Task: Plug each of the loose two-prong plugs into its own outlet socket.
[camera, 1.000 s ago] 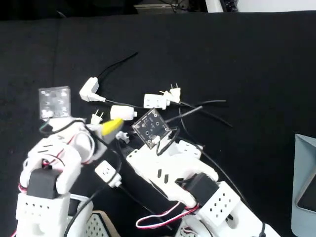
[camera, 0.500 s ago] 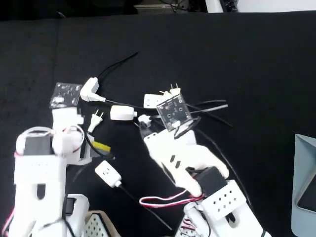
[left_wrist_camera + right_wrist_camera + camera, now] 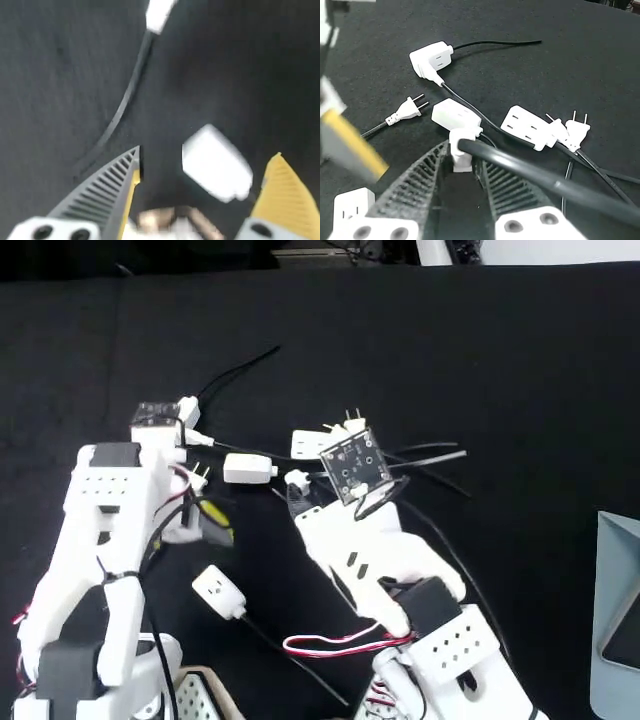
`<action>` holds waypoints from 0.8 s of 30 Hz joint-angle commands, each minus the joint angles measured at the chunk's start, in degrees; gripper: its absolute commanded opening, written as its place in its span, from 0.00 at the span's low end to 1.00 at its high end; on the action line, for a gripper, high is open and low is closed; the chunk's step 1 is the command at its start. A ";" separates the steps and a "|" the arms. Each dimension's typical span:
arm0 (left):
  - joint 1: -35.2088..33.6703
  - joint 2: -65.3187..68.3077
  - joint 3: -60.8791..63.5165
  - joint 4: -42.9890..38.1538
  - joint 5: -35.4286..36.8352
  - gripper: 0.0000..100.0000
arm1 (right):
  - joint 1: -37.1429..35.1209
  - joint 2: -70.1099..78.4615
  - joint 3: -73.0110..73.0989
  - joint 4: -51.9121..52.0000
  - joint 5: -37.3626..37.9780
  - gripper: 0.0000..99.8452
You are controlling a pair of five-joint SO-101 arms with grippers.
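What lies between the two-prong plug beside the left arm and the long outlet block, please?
A small white block lies between the two-prong plug and the long outlet block, a black cord passing beside it, seen in the right wrist view.

Held white plug [image 3: 462, 150] not yet at white socket [image 3: 455, 114]; loose plug [image 3: 407, 111] flat just beside

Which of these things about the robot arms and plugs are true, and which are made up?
1. The right gripper pinches a small white plug. True.
2. The left gripper is squeezed shut. False: its fingers are spread wide, with a white block between them.
3. The table is red. False: it is black.
4. A two-prong plug lies loose on the table. True.
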 commanded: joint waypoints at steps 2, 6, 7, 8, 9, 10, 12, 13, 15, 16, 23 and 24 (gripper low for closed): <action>1.45 0.62 -0.92 -17.41 -8.53 0.38 | 0.70 -0.57 -2.33 0.09 0.44 0.01; 2.77 3.25 -1.19 -24.70 -20.48 0.34 | 0.70 -0.57 -2.24 0.00 0.44 0.01; 3.38 4.22 -1.27 -26.02 -23.30 0.33 | 0.70 -0.57 -2.24 0.00 0.44 0.01; 3.91 5.36 -1.27 -27.60 -25.76 0.33 | 0.70 -0.57 -2.24 -0.09 0.44 0.01; 4.70 6.59 -1.27 -29.19 -27.60 0.32 | 0.70 -0.57 -2.24 -0.09 0.44 0.01; 5.41 8.00 -1.27 -30.59 -29.01 0.33 | 0.70 -0.57 -2.24 -0.09 0.44 0.01; 6.73 10.90 -1.27 -33.14 -30.59 0.33 | 0.70 -0.57 -2.24 -0.09 0.44 0.01; 7.25 12.31 -1.45 -34.55 -31.03 0.33 | 0.70 -0.57 -2.24 0.00 0.44 0.01; 7.78 14.68 -2.68 -36.57 -31.03 0.33 | 0.70 -0.57 -2.24 0.00 0.44 0.01; 7.87 15.74 -3.47 -37.45 -30.95 0.33 | 0.70 -0.57 -2.24 0.00 0.44 0.01; 7.96 19.96 -7.52 -41.49 -30.95 0.33 | 0.70 -0.57 -2.15 0.09 0.53 0.01; 7.96 20.13 -7.78 -42.02 -30.95 0.33 | 0.70 -0.57 -2.15 0.09 0.53 0.01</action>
